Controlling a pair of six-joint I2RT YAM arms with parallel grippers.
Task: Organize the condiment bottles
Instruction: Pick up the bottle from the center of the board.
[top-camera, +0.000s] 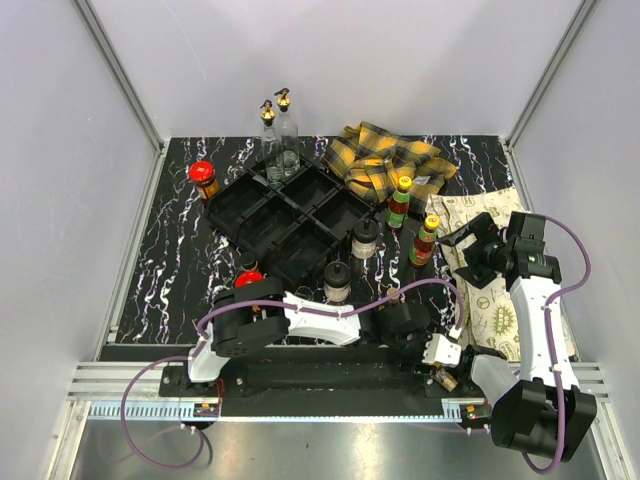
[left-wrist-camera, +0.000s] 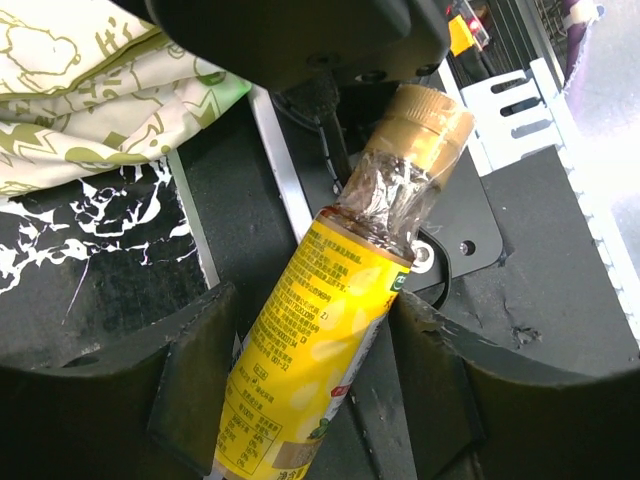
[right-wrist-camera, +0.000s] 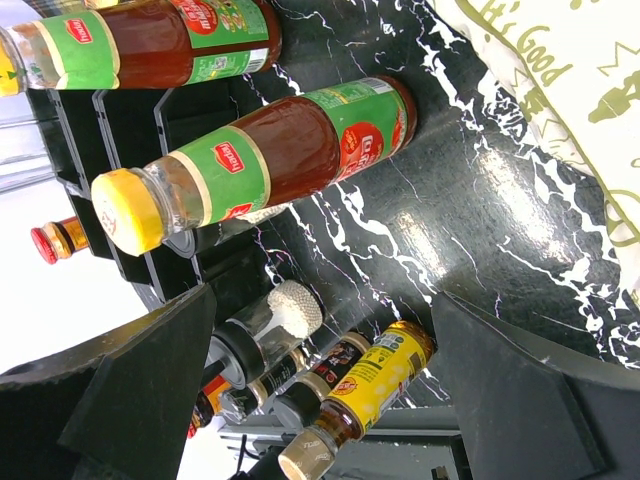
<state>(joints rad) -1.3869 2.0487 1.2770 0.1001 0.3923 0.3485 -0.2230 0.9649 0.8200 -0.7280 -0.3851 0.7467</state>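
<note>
"the left claw?"
"the left gripper (left-wrist-camera: 312, 310), about half closed, appeared to clamp the yellow-labelled bottle (left-wrist-camera: 300, 380), which lay at the table's near edge by the right arm's base."
"and the other?"
"the right gripper (right-wrist-camera: 320, 300) hung wide open, empty, facing a yellow-capped sauce bottle (right-wrist-camera: 250, 150)."
</note>
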